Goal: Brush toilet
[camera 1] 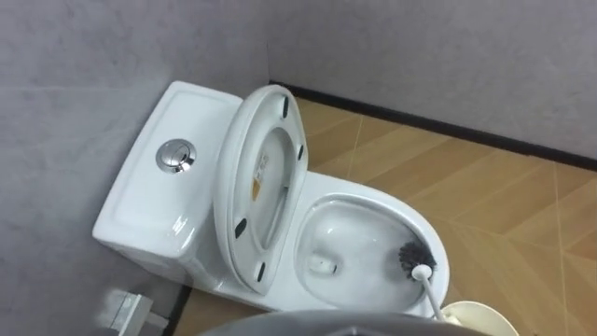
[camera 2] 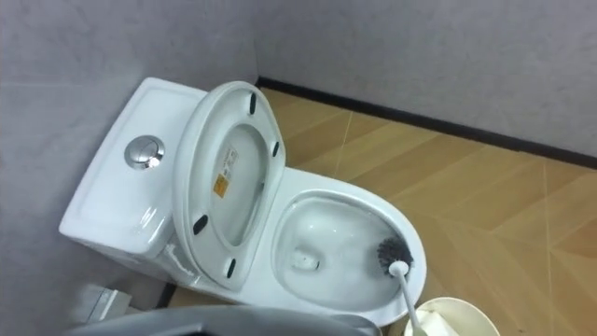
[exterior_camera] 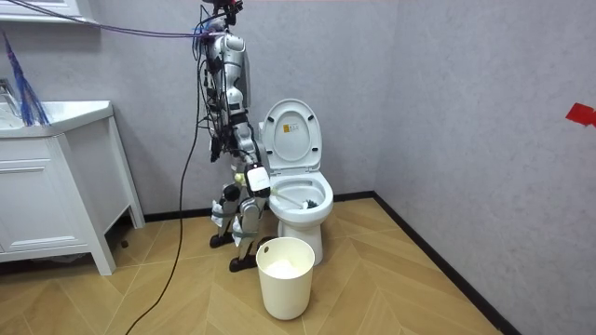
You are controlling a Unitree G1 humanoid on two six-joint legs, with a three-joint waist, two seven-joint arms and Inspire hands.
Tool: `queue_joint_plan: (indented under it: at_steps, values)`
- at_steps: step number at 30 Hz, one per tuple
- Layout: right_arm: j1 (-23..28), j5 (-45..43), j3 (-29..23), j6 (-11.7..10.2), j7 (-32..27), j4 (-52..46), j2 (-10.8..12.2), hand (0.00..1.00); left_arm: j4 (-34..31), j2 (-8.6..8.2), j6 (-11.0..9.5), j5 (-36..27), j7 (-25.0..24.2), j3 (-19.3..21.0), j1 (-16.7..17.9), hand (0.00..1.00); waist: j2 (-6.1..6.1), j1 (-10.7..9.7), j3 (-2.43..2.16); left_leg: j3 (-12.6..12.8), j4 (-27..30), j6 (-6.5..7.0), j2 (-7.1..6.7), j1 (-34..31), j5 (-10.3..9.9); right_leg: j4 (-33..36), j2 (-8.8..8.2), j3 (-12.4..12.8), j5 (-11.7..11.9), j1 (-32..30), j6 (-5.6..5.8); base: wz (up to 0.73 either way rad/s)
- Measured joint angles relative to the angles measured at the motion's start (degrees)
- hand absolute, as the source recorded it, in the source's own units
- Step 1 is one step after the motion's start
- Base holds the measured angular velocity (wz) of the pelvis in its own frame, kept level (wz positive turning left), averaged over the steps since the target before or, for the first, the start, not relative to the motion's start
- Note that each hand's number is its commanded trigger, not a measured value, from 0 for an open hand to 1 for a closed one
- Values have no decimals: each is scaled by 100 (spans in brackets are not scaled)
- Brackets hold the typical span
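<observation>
1. Standing at the side of the toilet (exterior_camera: 296,200), between it and a white cabinet (exterior_camera: 56,186), the robot faces across the bowl, with the cistern (camera 1: 149,201) on its left.
2. Its right hand (exterior_camera: 258,177) grips the upper end of the toilet brush (camera 1: 415,259). The handle slopes down over the near rim.
3. The dark bristle head sits inside the bowl (camera 1: 378,193), against the inner wall at the front, away from the cistern. The lid and seat (camera 1: 266,177) stand raised.
4. The step in hand looks like scrubbing the bowl, with one patch reached so far.
5. The next move probably calls for sweeping the head round the inner wall and down toward the drain opening (camera 1: 322,265), keeping the bristles pressed to the porcelain.
6. Edges to mind: the rim under the handle limits how low the handle can swing, and the raised seat blocks the cistern side.
7. A white waste bin (camera 1: 471,315) stands just beside the bowl's front, below the handle. The wood floor beyond it offers room.
</observation>
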Motion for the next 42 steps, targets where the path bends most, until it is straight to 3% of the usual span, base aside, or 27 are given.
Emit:
queue_joint_plan:
  at_steps: [5, 12, 17, 22, 28, 30, 35, 42]
  values:
    - [0, -40, 30, -26, -294, -139, 14, 100, -9, 30, 48, 613, -10, -374, -267, 0, 117, -46, 0, 382, 7, 1, 12, -10, 1, 174, 2, 142, 12, -166, 1, -16]
    - [27, -78, 87, -190, -629, -269, 120, 100, -77, 13, 45, 1776, -146, -523, -662, 0, 146, -164, -4, 465, 21, 3, 0, -65, 2, 296, 26, 331, 32, -338, -6, -13]
    - [14, -233, 89, -250, -640, -254, 126, 100, -234, 14, 48, 2506, -204, -735, -647, 0, 141, -307, -5, 521, 20, 3, -23, -47, 2, 300, 9, 350, 28, -349, 7, -3]
    - [84, -500, 95, -319, -643, -246, 128, 100, -236, 15, 13, 2789, -223, -783, -597, 0, 133, -311, -5, 543, 16, 3, -28, -13, 2, 281, 20, 382, 33, -335, 15, -7]
    - [279, -1933, 275, -304, -806, -942, 84, 100, -215, 41, -25, 2911, -222, -1021, -525, 0, 123, -260, 10, 702, 17, 3, -29, -25, 2, 331, 46, 518, 36, -425, 9, -17]
    - [351, -2489, 419, -298, -846, -1419, -58, 100, -272, 50, -42, 2914, -221, -1351, -531, 0, 134, -257, 20, 752, 17, 3, -24, -25, 1, 261, 67, 572, 80, -426, 15, -12]
    - [263, -3630, 809, -241, -875, -1903, -310, 100, -300, 154, -95, 3232, -231, -1639, -685, 0, 88, -105, 15, 776, 20, 5, 19, -76, 0, 168, 139, 676, 165, -455, 3, -10]
    - [128, -4359, 1549, -252, -894, -1991, -369, 100, -268, 244, -155, 3222, -422, -1939, -914, 0, -9, 126, 7, 708, 16, 5, 32, -218, 1, 130, 143, 610, 211, -525, 1, 6]
